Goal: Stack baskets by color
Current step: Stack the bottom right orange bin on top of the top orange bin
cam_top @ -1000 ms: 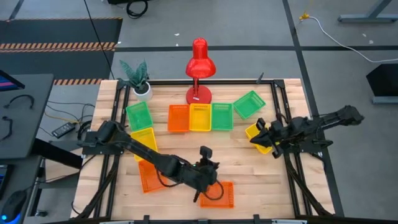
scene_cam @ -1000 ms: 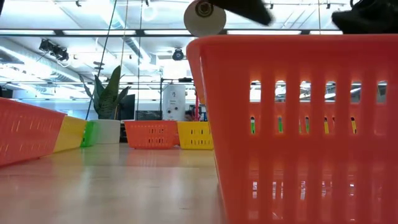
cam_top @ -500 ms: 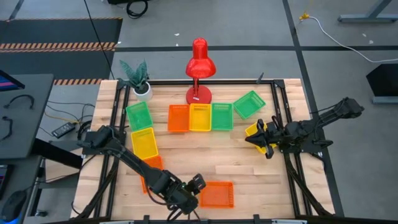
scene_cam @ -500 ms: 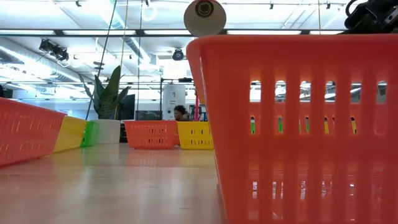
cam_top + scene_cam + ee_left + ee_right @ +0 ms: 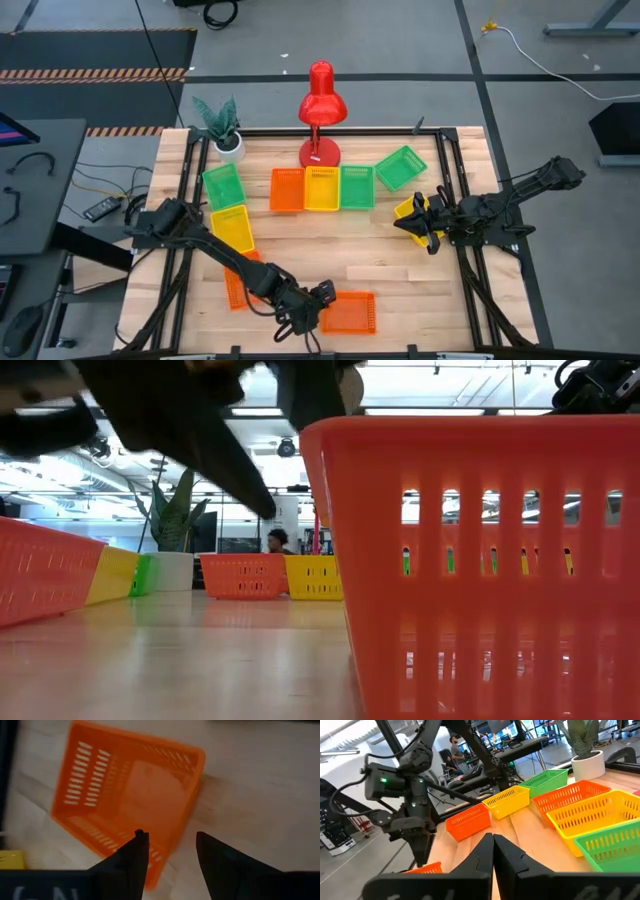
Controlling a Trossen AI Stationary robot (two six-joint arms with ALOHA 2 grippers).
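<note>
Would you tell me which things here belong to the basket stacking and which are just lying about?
Job: orange baskets, yellow baskets, green baskets; left gripper by an orange one, right gripper beside a yellow one.
Lying about: red desk lamp, potted plant.

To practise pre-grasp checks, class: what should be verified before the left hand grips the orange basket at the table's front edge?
1. Left hand open: ok.
2. Its fingers on either side of the orange basket's wall: ok.
3. That basket empty: ok.
4. Right hand shut, far off at the table's right side: ok.
5. Right hand holding the yellow basket beside it: cannot tell.
</note>
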